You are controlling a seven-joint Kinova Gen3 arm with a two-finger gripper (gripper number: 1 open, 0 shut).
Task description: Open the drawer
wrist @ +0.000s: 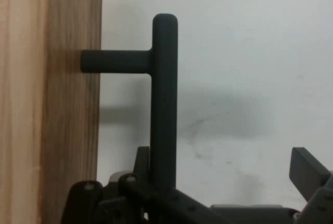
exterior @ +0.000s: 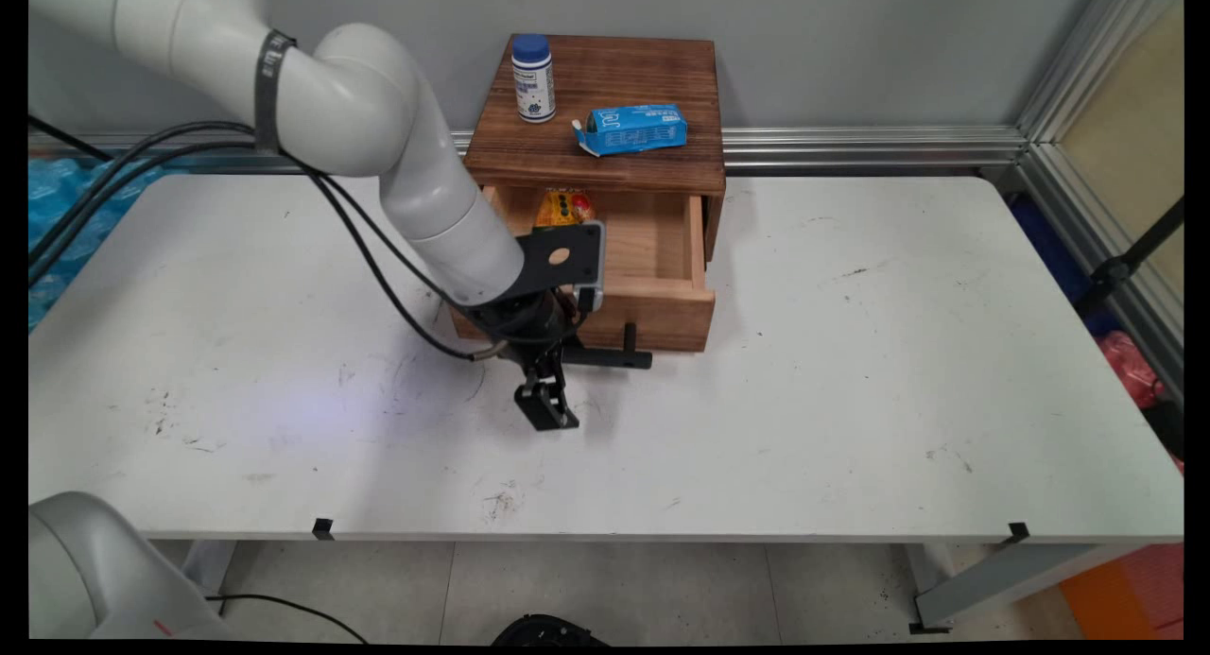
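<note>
A small wooden cabinet (exterior: 605, 102) stood at the upper centre of the frame, its light-wood drawer (exterior: 662, 301) pulled open toward the camera, a black T-bar handle (exterior: 619, 355) jutting from its front, with the open black gripper (exterior: 546, 405) just beside the handle's bar.
</note>
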